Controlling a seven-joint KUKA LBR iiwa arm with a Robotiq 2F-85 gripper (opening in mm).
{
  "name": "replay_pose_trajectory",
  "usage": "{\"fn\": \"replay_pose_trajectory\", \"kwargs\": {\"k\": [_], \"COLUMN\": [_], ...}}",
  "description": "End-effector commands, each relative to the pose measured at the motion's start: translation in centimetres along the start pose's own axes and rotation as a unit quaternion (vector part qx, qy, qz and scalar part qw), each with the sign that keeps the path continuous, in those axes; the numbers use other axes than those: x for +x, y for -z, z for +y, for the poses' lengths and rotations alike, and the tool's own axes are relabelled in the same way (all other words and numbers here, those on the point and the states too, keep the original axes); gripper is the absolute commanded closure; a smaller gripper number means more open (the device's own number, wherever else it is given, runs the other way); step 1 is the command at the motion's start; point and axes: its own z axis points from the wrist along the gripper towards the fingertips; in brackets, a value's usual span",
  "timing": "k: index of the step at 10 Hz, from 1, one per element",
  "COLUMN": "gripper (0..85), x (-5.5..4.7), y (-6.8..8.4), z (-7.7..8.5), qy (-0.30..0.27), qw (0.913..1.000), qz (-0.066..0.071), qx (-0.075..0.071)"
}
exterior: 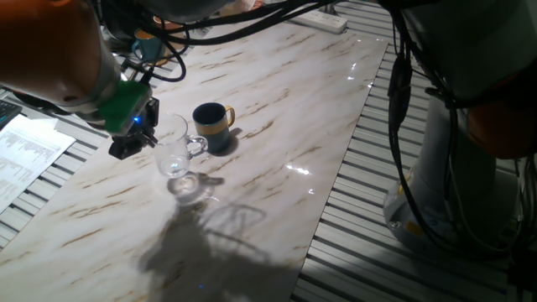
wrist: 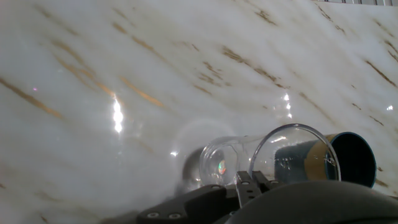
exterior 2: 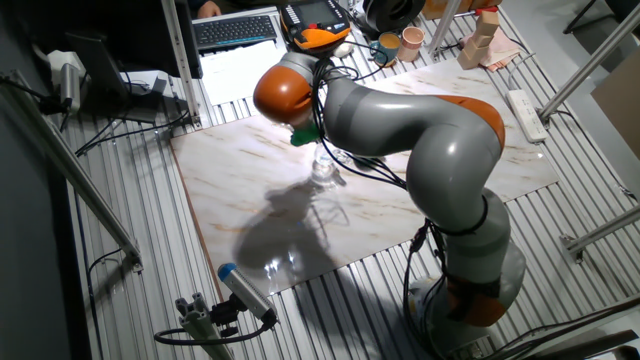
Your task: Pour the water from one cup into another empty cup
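Hand view: the glass mug (wrist: 261,158) occupies the lower centre of the frame, its rim toward the camera and its base farther away. Directly right of it, the dark blue mug (wrist: 348,158) shows its open mouth and a tan band. The gripper body fills the bottom edge, and one finger (wrist: 247,186) presses against the glass rim at bottom centre. The marble table (wrist: 155,74) fills the rest of the frame.

One fixed view: the gripper (exterior: 141,134) sits at the left of the frame, below a green collar (exterior: 126,101) on the arm, and is clamped on the left rim of the glass mug (exterior: 174,149). The glass mug appears raised slightly off the table (exterior: 285,117), with a bright refraction patch on the surface just below it. Its clear loop handle points right, toward the dark blue mug (exterior: 211,124), which stands upright just beside it, to the upper right. The dark mug's yellow-tan handle faces right. Water cannot be made out inside the glass. Printed paper sheets (exterior: 25,151) lie at the far left edge.

Other fixed view: the arm (exterior 2: 420,130) arches over the table (exterior 2: 240,190) from the lower right. The glass mug (exterior 2: 322,172) is visible just below the green collar at frame centre. The dark blue mug is hidden behind the arm.
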Motion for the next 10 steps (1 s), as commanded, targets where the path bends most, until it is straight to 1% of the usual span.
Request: {"fn": "replay_pose_trajectory", "kwargs": {"k": [1, 3, 5, 10], "gripper": [85.0, 85.0, 85.0, 85.0], "x": [0.02, 0.05, 0.28, 0.41], "y": [-0.08, -0.22, -0.53, -1.02], "z": [0.06, 0.17, 0.49, 0.80], "qy": [0.001, 0.002, 0.001, 0.000], "qw": [1.0000, 1.0000, 1.0000, 1.0000], "qz": [0.000, 0.002, 0.001, 0.001], "qx": [0.000, 0.002, 0.007, 0.006]}}
